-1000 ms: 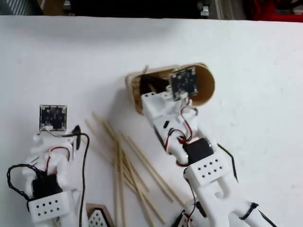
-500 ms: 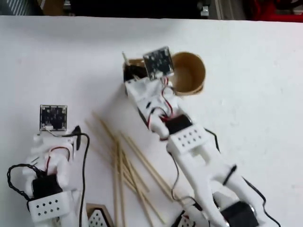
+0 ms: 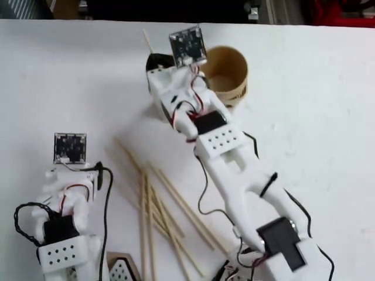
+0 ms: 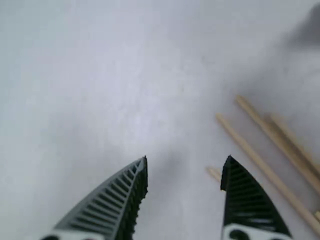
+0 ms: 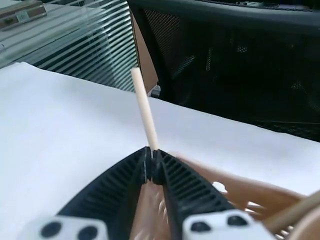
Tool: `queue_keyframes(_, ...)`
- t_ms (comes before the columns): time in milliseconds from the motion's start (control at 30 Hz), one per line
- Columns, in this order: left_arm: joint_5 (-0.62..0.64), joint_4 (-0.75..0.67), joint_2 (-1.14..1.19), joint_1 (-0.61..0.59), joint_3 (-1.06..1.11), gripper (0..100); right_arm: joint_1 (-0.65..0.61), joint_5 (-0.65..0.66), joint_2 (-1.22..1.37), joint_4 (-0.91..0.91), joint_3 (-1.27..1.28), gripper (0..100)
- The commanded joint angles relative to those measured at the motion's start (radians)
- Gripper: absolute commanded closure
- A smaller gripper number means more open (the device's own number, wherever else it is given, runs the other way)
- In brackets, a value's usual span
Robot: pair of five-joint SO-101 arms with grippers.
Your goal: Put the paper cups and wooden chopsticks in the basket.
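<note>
Several wooden chopsticks (image 3: pixel 146 216) lie piled by the near edge of the surface (image 3: pixel 328 88). Beside them the left end effector (image 4: pixel 184 165) hangs spread apart. Farther back, the right end effector (image 5: pixel 152 154) pinches one chopstick (image 5: pixel 142 107) beside a standing brown paper cup (image 3: pixel 233 92).

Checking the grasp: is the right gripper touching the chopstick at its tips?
Touching. The right wrist view shows the right gripper closed on the chopstick, which sticks out past its tips.
</note>
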Motion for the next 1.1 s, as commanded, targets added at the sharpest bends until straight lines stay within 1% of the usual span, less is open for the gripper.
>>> queue_keyframes(0, -0.011, -0.017, -0.015, 0.008, -0.006, 76, 0.002, 0.011, 0.015, 0.131, -0.146, 98.1)
queue_keyframes(333, -0.011, -0.020, -0.015, 0.008, -0.006, 76, 0.010, 0.011, 0.015, 0.447, -0.331, 97.9)
queue_keyframes(400, -0.011, -0.020, -0.015, 0.008, -0.006, 76, 0.010, 0.009, 0.013, 0.536, -0.391, 95.4)
queue_keyframes(500, -0.011, -0.020, -0.015, 0.008, -0.006, 76, 0.004, 0.003, 0.013, 0.693, -0.511, 88.5)
queue_keyframes(567, -0.011, -0.020, -0.015, 0.008, -0.006, 76, 0.002, 0.003, 0.013, 0.802, -0.608, 86.5)
queue_keyframes(700, -0.011, -0.020, -0.015, 0.008, -0.006, 76, 0.001, 0.006, 0.002, 1.041, -0.832, 89.2)
queue_keyframes(833, -0.011, -0.017, -0.015, 0.008, -0.008, 76, -0.028, 0.011, -0.050, 1.276, -0.982, 92.3)
queue_keyframes(900, -0.011, -0.014, -0.015, 0.008, -0.011, 76, -0.038, 0.012, -0.081, 1.369, -1.005, 92.3)
queue_keyframes(1000, -0.011, -0.014, -0.015, 0.013, -0.018, 76, -0.033, 0.012, -0.117, 1.463, -1.002, 92.5)
queue_keyframes(1067, -0.011, 0.011, -0.012, 0.013, -0.044, 76, -0.021, 0.011, -0.140, 1.474, -0.968, 92.5)
